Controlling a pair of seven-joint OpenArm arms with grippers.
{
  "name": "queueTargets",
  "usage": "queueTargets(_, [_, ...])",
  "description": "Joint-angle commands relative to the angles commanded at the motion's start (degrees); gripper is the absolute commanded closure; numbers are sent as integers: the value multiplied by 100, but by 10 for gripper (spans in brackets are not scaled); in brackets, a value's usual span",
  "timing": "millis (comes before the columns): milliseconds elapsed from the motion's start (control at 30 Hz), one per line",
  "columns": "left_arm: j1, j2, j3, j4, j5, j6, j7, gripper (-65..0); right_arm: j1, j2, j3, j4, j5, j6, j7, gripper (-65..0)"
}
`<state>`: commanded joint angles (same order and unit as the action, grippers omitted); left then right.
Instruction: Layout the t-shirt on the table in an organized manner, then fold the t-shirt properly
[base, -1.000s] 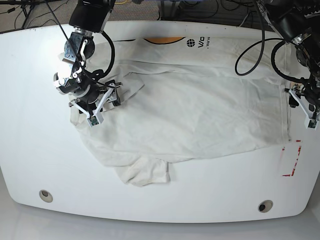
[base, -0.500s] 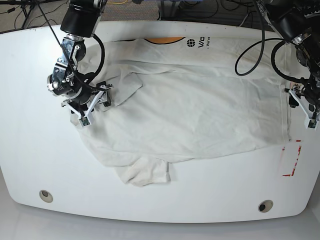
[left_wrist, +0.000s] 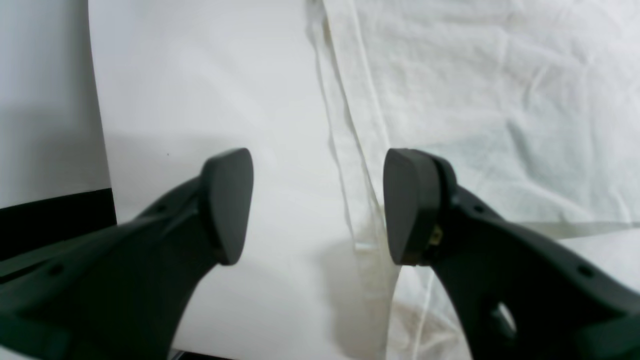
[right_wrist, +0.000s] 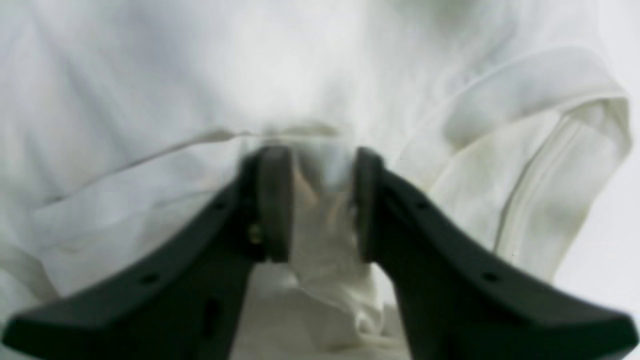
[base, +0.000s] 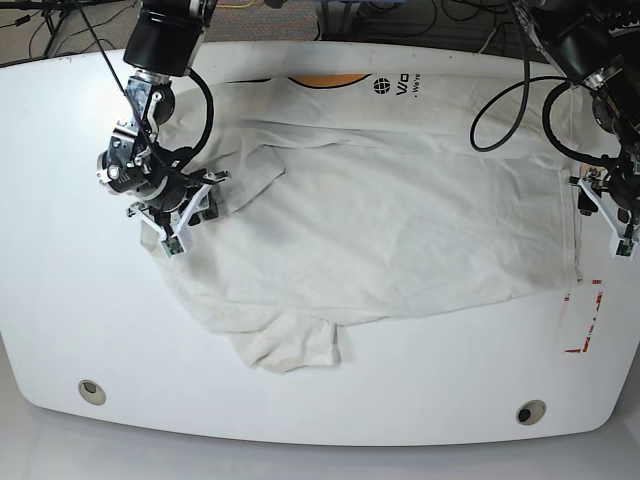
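Observation:
The white t-shirt (base: 400, 220) lies spread and wrinkled across the table (base: 80, 300). Its orange graphic (base: 330, 80) and black lettering (base: 395, 87) show at the far edge, and one sleeve (base: 290, 345) is bunched at the front. My right gripper (base: 190, 222) is at the shirt's left end, part-open and closing over a fold of fabric; the right wrist view shows cloth (right_wrist: 320, 220) between the pads of the gripper (right_wrist: 320, 205), not yet pinched. My left gripper (base: 603, 215) is open at the shirt's right hem. In the left wrist view the gripper (left_wrist: 316, 207) straddles the hem edge (left_wrist: 350, 150) above bare table (left_wrist: 200, 100).
Two round holes (base: 92, 391) (base: 531, 412) sit near the table's front edge. Red tape marks (base: 590, 320) lie at the front right, just past the hem. Black cables (base: 500, 110) hang over the shirt's far right part.
My right gripper has moved left and slightly back without fabric in it, and the shirt's left end has stayed where it was. The left arm has not moved.

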<state>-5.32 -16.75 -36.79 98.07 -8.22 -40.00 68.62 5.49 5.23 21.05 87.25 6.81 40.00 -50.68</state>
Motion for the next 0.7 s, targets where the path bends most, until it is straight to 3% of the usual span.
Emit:
queueTargets(167, [9, 0, 0, 0, 0, 0, 0, -386, 26, 9, 18, -325, 0, 0, 0, -97])
queueTargets(300, [9, 0, 0, 0, 0, 0, 0, -386, 26, 18, 26, -422, 18, 0, 53, 0])
queueTargets(600, [9, 0, 0, 0, 0, 0, 0, -386, -9, -9, 0, 211, 9, 0, 0, 0])
queueTargets(700, [9, 0, 0, 0, 9, 0, 0, -386, 9, -79, 0, 554, 9, 0, -299, 0])
